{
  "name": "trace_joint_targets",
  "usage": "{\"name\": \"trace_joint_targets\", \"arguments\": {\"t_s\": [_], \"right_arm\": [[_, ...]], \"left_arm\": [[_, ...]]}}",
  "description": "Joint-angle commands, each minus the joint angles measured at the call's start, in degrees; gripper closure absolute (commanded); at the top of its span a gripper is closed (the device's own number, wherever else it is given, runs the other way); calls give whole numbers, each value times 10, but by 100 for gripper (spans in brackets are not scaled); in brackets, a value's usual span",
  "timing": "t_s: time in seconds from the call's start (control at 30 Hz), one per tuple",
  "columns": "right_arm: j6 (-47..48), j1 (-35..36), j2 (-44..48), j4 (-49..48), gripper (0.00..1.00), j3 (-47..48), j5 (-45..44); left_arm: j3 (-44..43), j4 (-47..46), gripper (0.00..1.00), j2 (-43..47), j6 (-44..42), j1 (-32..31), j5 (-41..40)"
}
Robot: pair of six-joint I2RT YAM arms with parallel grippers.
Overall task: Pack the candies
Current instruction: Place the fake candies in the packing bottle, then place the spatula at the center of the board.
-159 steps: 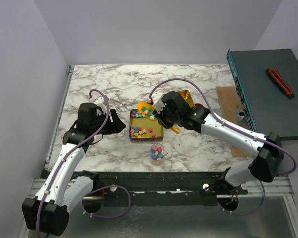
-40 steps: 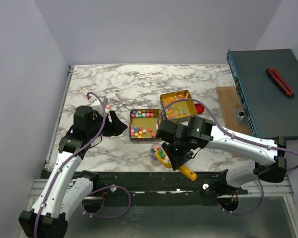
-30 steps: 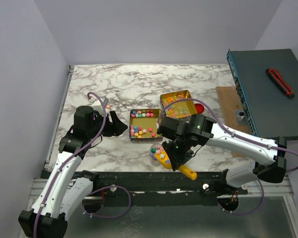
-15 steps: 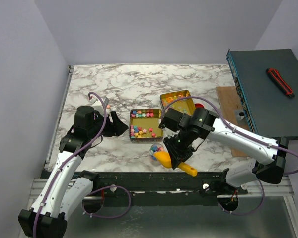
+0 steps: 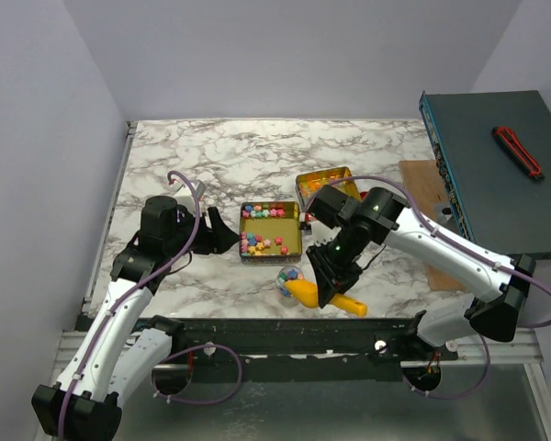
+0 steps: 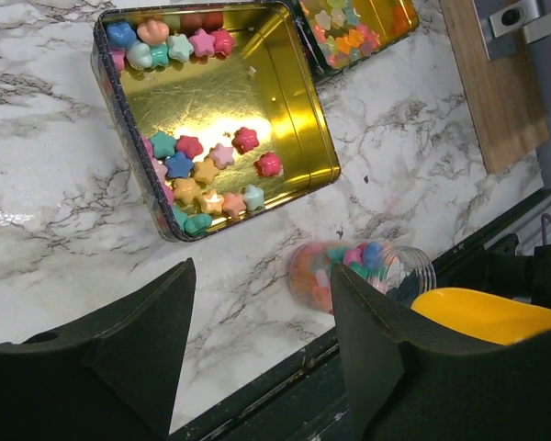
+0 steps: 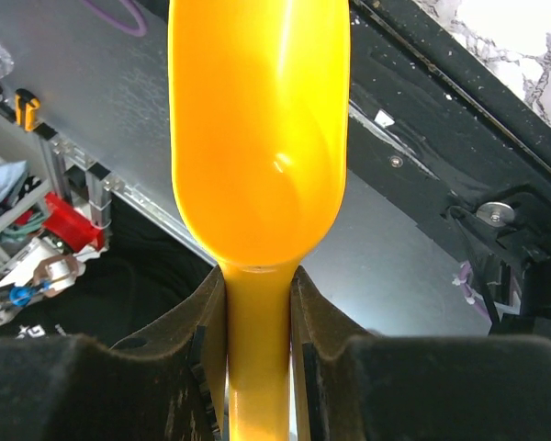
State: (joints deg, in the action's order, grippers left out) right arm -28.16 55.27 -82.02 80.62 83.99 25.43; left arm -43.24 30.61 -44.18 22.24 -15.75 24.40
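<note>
1. The candies (image 6: pixel 354 260) are in three places. A mixed heap fills the small clear jar (image 5: pixel 290 281) near the table's (image 5: pixel 211 156) front edge, loose ones lie in the square tin (image 6: pixel 230 83) behind it, and more lie in the second tin (image 5: pixel 323 172) further back.
2. In the last second the scoop (image 5: pixel 305 292) has gone from lying level over the jar's mouth to tipped, with its bowl rolled over just beside the jar. We see the inside of the bowl, with no candies in it.
3. We judge that this load has been poured. We see no strays on the marble around the jar.
4. The right gripper (image 7: pixel 257 363) stays clamped on the scoop's handle.
5. The left gripper (image 6: pixel 262 276) has its jaws spread and holds nothing, waiting near the square tin.
6. Both tins still hold candies, so we expect another scooping trip.
</note>
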Motion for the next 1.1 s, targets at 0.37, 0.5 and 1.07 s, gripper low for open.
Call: {"name": "trace_joint_targets", "arguments": {"t_s": [0.37,0.5,1.07], "right_arm": [[61,-95,1,6,99,-33,139],[79,-107,-6,6,99,12,119],[73,-115,54,-105,99,4,-136]], "left_arm": [[-2,8,37,1,-6,-13,-6],[-2,9,37,2,-7,-13,-10],[-1,11,37,-9,-13,-13,-26]]}}
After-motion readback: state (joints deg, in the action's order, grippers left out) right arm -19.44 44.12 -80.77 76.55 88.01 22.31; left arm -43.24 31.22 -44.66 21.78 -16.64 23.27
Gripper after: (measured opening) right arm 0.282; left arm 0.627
